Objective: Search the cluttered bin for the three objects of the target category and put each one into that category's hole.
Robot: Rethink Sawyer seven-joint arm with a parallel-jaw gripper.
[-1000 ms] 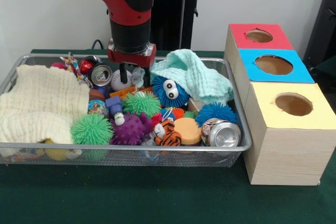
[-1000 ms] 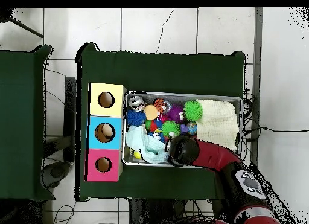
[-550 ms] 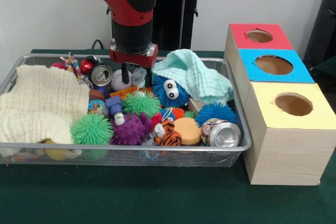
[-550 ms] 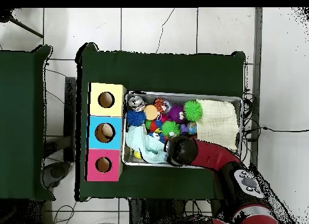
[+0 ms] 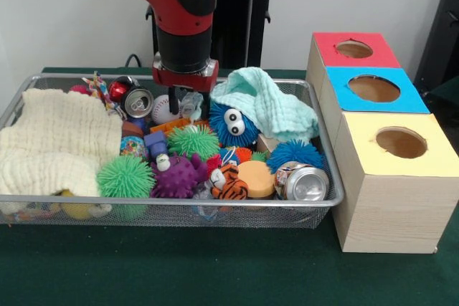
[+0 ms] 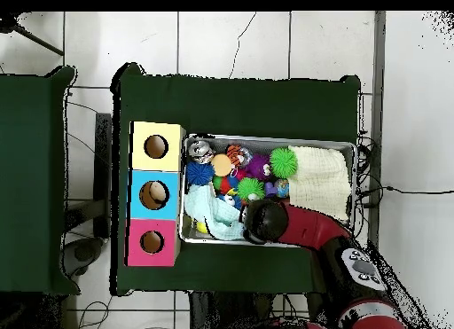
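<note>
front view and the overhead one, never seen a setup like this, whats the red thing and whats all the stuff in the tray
The red and black thing is a robot arm; its gripper hangs low over the back of a wire bin. One picture is taken across the table facing the robot, the other looks straight down. The bin holds toys and clutter: spiky rubber balls, a blue googly-eyed ball, two drink cans, a toy tiger, a cream cloth and a mint cloth. Beside it stand three wooden boxes with red, blue and yellow tops, each with a hole. The gripper is open and holds nothing.
</note>
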